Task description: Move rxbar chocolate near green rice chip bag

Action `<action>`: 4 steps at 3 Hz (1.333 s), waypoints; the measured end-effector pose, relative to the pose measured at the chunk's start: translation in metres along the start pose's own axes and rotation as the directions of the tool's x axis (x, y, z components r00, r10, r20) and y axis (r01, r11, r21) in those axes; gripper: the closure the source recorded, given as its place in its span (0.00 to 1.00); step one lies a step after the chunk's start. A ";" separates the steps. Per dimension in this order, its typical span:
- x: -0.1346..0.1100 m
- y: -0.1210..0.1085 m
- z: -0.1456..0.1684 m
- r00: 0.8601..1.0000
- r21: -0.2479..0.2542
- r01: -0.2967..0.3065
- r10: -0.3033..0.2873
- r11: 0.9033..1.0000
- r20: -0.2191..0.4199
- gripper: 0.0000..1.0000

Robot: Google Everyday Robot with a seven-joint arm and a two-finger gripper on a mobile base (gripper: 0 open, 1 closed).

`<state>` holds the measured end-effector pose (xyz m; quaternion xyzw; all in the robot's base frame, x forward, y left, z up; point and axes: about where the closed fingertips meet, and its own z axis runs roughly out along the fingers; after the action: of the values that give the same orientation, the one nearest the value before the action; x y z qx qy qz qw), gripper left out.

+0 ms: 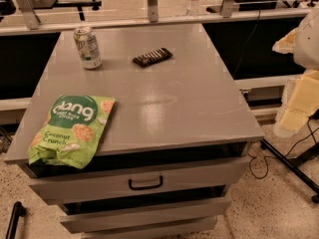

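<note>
1. Nothing looks done yet: the rxbar chocolate [152,57] lies far-centre on the desk [189,108], well apart from the green rice chip bag [70,129] at the near-left corner.
2. The tool [298,106] hangs beyond the desk's right edge, away from the bar; it is fully open.
3. The bar is flat and dark-wrapped, and lies aslant.

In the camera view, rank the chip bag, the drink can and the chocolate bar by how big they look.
Largest: green rice chip bag, though it lies nearest the camera.
Then green-and-white drink can, then rxbar chocolate.
The claw hangs beside the grey drawer cabinet, at the right edge.
</note>
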<state>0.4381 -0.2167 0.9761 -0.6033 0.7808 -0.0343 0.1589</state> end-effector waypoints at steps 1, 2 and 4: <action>0.000 0.000 0.000 1.000 0.000 0.000 0.000 1.000 0.000 0.00; 0.001 -0.012 0.002 1.000 0.010 0.001 -0.001 1.000 -0.008 0.00; -0.016 -0.090 0.043 0.995 -0.005 0.099 -0.099 0.995 0.028 0.00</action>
<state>0.5381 -0.2199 0.9605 -0.6421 0.7478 -0.0310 0.1659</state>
